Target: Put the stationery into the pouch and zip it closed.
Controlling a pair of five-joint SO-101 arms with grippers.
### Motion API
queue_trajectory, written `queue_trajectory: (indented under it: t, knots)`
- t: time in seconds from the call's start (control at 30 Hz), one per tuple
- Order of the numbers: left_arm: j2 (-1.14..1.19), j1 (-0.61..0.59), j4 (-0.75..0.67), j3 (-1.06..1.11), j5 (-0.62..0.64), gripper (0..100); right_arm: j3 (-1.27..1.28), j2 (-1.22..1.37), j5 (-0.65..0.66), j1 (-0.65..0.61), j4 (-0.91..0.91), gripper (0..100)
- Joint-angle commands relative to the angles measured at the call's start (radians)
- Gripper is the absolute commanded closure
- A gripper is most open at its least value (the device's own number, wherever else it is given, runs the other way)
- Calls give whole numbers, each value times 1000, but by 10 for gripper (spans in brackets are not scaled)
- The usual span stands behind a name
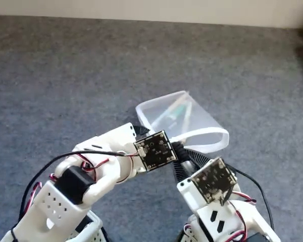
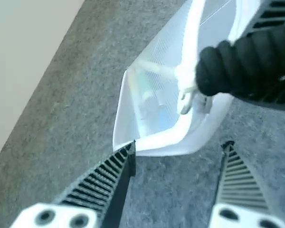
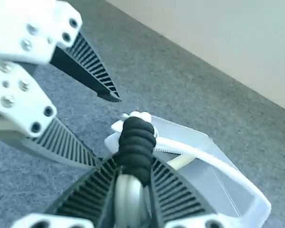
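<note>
We judge the first half of the task done. The stationery [image 1: 174, 113] lies inside the pouch [image 1: 192, 118], and we see none loose on the worktop [image 1: 65, 75]. The closing is what is left.

The left gripper [image 2: 179, 147] hovers at the pouch's near rim with its jaws spread wide and nothing between them. The pouch rests a little right of the worktop's middle, well apart from every edge. Its mouth faces the arms, and the zip band [image 1: 207, 136] bows out in an open loop, so the zip does not look drawn yet. The right gripper [image 3: 135, 140] is clamped tight at the zip pull [image 2: 184, 102], which suggests to us that the zipping step is in hand.

The worktop has a grey, short-piled, carpet-like cover. The left gripper's fingers are black with ribbed faces, set in white plastic housings. The pouch is thin, translucent, frosted plastic, a flat wedge that sags softly, and the stationery shows through it as pale, slender sticks. The zip band is opaque white and flexible. The zip pull in the right gripper ends in a black, rounded, ridged tip.
</note>
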Motion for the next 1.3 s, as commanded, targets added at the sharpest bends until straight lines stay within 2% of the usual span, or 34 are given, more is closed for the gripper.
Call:
queue_trajectory:
  t: [0.0,0.17,0.43,0.7,0.93,1.17,1.27]
  knots:
    - [-10,19,-115,38,-3,730,-58,-25,3,5,-19,995]
    - [-10,19,-176,76,3,732,-16,-19,3,5,-30,995]
    - [-18,19,-325,171,44,804,-4,-21,2,5,-30,995]
    - [-18,53,-331,179,46,864,-2,-21,2,5,-30,995]
    - [-18,120,-371,223,46,870,-1,-21,2,8,-30,995]
    - [-18,117,-428,254,115,875,-1,-21,2,10,-28,995]
    - [-18,116,-430,251,115,981,-1,-21,2,12,-28,995]
